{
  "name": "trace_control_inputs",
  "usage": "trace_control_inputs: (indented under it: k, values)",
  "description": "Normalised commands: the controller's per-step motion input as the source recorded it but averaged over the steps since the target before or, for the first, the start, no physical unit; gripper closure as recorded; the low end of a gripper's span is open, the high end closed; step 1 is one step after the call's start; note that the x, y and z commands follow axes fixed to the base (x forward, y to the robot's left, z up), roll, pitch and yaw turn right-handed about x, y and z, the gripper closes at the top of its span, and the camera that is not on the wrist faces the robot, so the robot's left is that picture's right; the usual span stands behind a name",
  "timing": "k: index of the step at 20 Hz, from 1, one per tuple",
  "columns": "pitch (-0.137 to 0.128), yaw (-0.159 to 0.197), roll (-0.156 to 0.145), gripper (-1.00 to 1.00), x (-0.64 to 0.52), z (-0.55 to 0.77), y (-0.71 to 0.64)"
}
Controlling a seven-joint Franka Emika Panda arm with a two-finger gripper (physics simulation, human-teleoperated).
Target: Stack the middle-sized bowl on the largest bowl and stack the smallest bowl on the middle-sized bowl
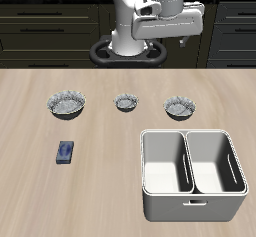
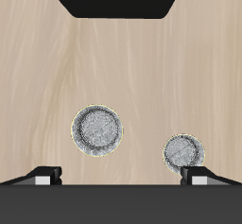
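The gripper [image 1: 186,43] hangs high above the back of the table with nothing between its fingers; the wrist view shows only the two fingertips [image 2: 44,176] set wide apart, so it reads as fully open.

All three bowls sit apart in a row on the table, below the gripper and forward of it. The middle-sized bowl [image 1: 180,106] lies closest to beneath it, showing in the wrist view as the wider of two rims [image 2: 97,129]. The smallest bowl [image 1: 125,103] is just beyond, in the middle of the row [image 2: 182,151]. The largest bowl [image 1: 65,103], speckled grey-white inside, is farthest off and outside the wrist view.

Nothing is stacked yet. I judge the arm is parked high to survey, and should first descend on the middle-sized bowl's rim.

A grey two-bin caddy [image 1: 194,174] and a small blue box [image 1: 66,152] sit nearer the table's front edge, not needed here.
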Motion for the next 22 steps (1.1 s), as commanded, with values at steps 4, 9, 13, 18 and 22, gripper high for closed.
trace_control_inputs:
  k: [4,9,13,18,22]
  values:
    - [0.017,0.000,-0.026,-1.00,0.06,-0.21,-0.30]
    - [0.054,-0.007,-0.040,-1.00,0.05,-0.35,-0.20]
    - [0.021,-0.017,-0.008,-1.00,-0.02,-0.27,0.03]
    - [0.023,-0.015,0.026,-1.00,-0.04,-0.22,0.13]
    - [0.010,-0.030,0.015,-1.00,-0.02,-0.15,0.08]
